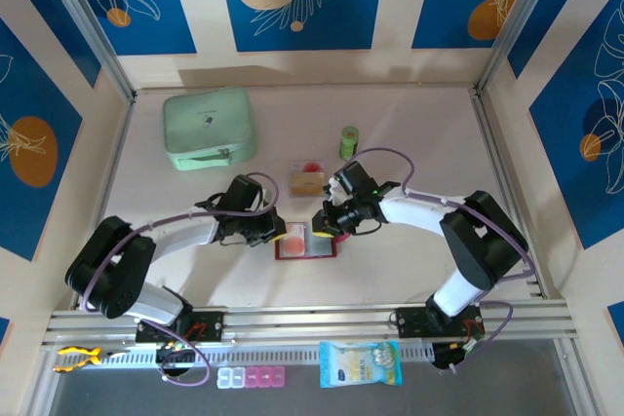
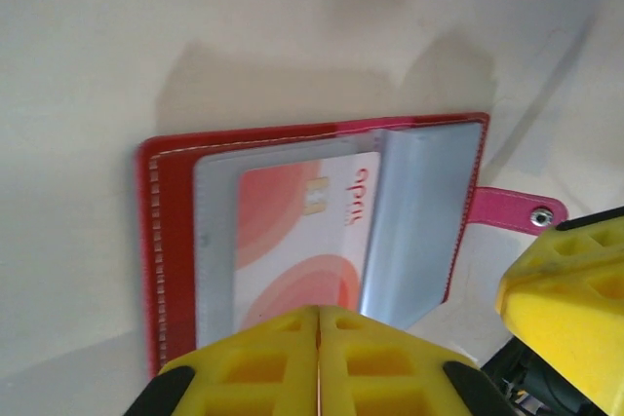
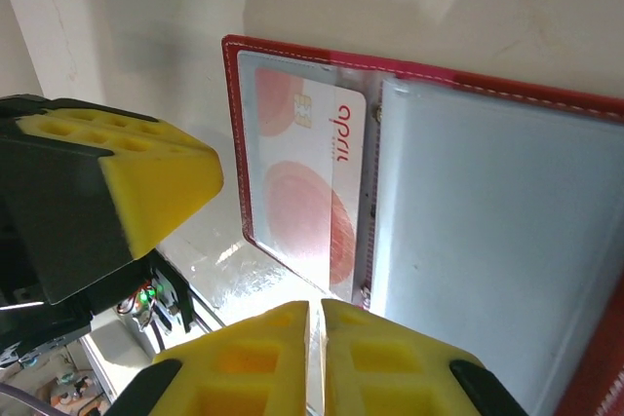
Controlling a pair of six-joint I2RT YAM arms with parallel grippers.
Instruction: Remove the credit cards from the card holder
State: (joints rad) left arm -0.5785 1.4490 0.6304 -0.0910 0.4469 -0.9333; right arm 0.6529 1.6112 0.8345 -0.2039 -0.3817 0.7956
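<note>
The dark red card holder lies open on the table between both arms. A white and pink credit card sits in its left clear sleeve. My left gripper is shut, its closed tips over the near edge of that card and sleeve. My right gripper is nearly shut and empty, by the edge of a greyish sleeve page. The pinkish strap tab sticks out beside the holder. A tan card with red markings lies on the table just behind the holder.
A mint-green zip case stands at the back left, and a small green roll behind the tan card. On the front rail lie a snack packet, a pill box and a yellow toy. Patterned walls enclose the table.
</note>
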